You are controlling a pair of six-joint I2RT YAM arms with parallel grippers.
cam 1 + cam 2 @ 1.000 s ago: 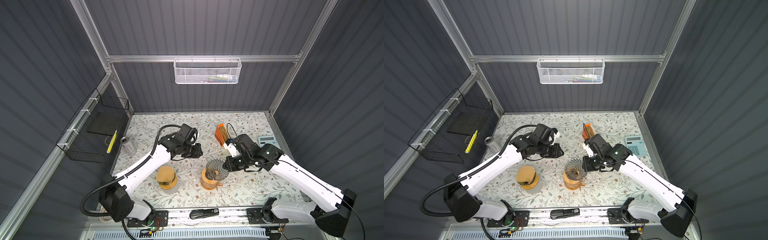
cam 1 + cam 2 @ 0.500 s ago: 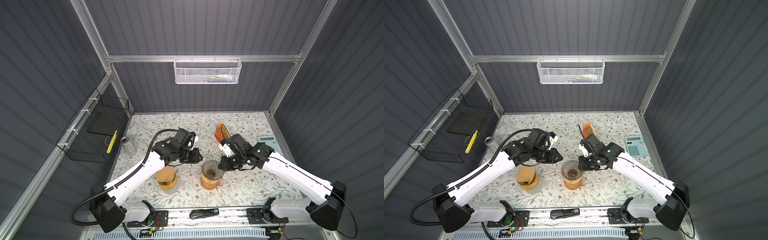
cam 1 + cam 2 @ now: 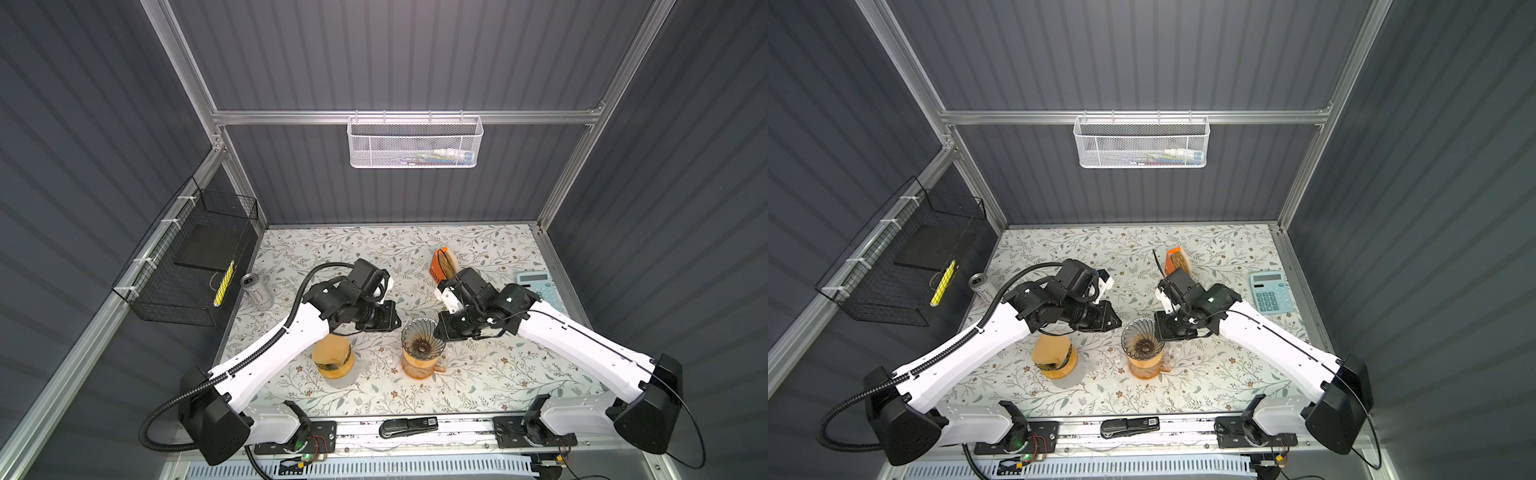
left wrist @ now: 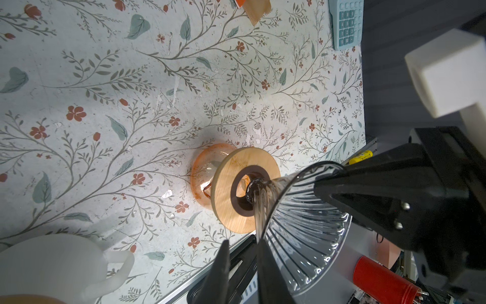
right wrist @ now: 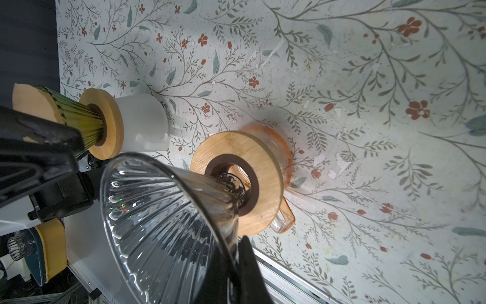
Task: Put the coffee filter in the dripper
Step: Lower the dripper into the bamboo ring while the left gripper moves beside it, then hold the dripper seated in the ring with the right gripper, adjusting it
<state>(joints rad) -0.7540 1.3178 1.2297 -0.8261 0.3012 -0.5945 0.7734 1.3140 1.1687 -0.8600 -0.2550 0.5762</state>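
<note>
1. Right gripper (image 5: 234, 252) is clamped on the rim of the clear dripper (image 3: 419, 341). The left gripper (image 4: 243, 244), jaws slightly parted and empty, hangs at the opposite rim. Since a second ago both have closed in, and the dripper now sits squarer over the orange carafe (image 3: 417, 370).
2. Nearest, a black stapler (image 3: 409, 427) lies on the front rail. Beyond it, the tan coffee filter (image 3: 330, 352) sits in a green dripper (image 5: 76, 115) on a white pitcher (image 5: 142, 121), left of the carafe.
3. Farther back stand an orange filter packet (image 3: 436, 270), a teal calculator (image 3: 538, 286) and a can (image 3: 257, 289).
4. Both drippers are ribbed glass cones with round wooden collars; the tabletop (image 3: 478, 374) is floral.
</note>
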